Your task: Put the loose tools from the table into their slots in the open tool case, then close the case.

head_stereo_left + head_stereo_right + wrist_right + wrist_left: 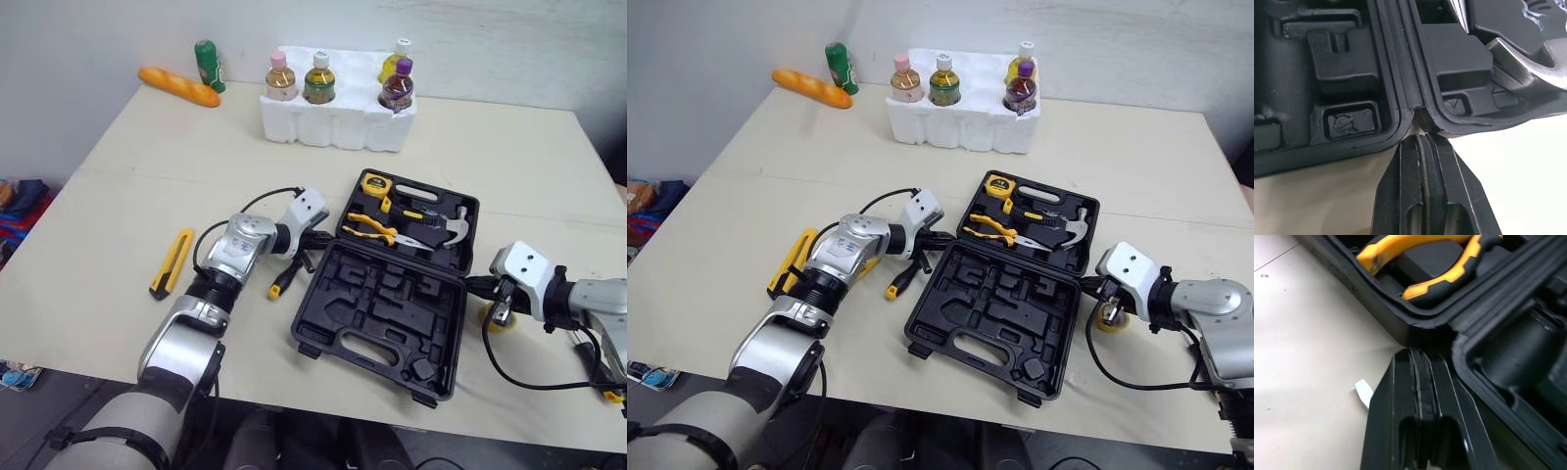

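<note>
Left fingers and right fingers both clenched on nothing, one at each end of the tool case hinge.
The tool case lies open on the desk, and my tips are right up against its hinge corners, left and right. The pliers, hammer and tape measure sit in the far half. The screwdriver lies on the desk just beside my left fingers, and the yellow utility knife is further out to the left.
</note>
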Controlling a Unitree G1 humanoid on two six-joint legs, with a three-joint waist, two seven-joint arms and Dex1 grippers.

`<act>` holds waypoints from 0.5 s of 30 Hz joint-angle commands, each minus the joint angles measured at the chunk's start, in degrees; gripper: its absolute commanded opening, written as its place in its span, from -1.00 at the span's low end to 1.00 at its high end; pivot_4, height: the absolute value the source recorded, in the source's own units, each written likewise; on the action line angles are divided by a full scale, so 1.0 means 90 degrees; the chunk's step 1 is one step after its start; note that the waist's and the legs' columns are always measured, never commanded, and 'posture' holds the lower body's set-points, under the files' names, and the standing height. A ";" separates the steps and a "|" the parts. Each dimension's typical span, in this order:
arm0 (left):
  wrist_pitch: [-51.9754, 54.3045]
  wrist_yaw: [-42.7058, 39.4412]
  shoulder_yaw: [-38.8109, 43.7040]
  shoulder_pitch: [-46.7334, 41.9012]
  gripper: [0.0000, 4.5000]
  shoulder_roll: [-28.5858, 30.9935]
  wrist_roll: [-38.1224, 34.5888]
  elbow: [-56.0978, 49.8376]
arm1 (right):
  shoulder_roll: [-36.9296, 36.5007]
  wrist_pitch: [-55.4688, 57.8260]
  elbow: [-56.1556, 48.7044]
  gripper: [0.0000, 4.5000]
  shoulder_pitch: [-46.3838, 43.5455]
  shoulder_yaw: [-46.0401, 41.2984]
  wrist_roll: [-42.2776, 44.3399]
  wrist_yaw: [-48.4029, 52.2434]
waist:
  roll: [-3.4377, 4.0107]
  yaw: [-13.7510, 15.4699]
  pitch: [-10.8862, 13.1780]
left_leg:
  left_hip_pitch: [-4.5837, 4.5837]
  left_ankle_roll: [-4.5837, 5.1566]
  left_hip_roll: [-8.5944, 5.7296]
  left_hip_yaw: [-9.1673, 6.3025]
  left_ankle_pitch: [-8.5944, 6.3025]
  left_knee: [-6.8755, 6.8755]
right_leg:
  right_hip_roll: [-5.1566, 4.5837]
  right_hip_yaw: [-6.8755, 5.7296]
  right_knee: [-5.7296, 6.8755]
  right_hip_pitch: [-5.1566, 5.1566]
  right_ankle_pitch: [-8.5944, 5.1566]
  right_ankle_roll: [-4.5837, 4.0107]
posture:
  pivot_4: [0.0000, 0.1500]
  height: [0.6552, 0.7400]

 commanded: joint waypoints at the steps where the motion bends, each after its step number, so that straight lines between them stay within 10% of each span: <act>1: -0.0370 -0.0520 -0.0093 0.0044 -0.99 -0.0108 -0.0146 -0.0600 | 0.0106 -0.0362 -0.0053 -1.00 -0.0236 0.0126 0.0038 0.0142 | 0.0000 -0.0006 0.0000 | 0.0000 0.0000 0.0000 0.0001 0.0000 0.0001 | 0.0000 0.0000 0.0001 0.0000 0.0000 0.0000 | 1.00 1.00; 15: 0.0350 -0.1081 -0.0047 0.1089 -0.99 0.0855 -0.0267 -0.2851 | 0.0525 -0.0561 -0.0192 -1.00 -0.0709 0.0658 -0.0061 0.0549 | 0.0000 -0.0070 0.0000 | 0.0002 -0.0010 0.0024 -0.0001 0.0005 -0.0004 | 0.0017 0.0002 0.0005 -0.0003 0.0000 -0.0002 | 1.00 1.00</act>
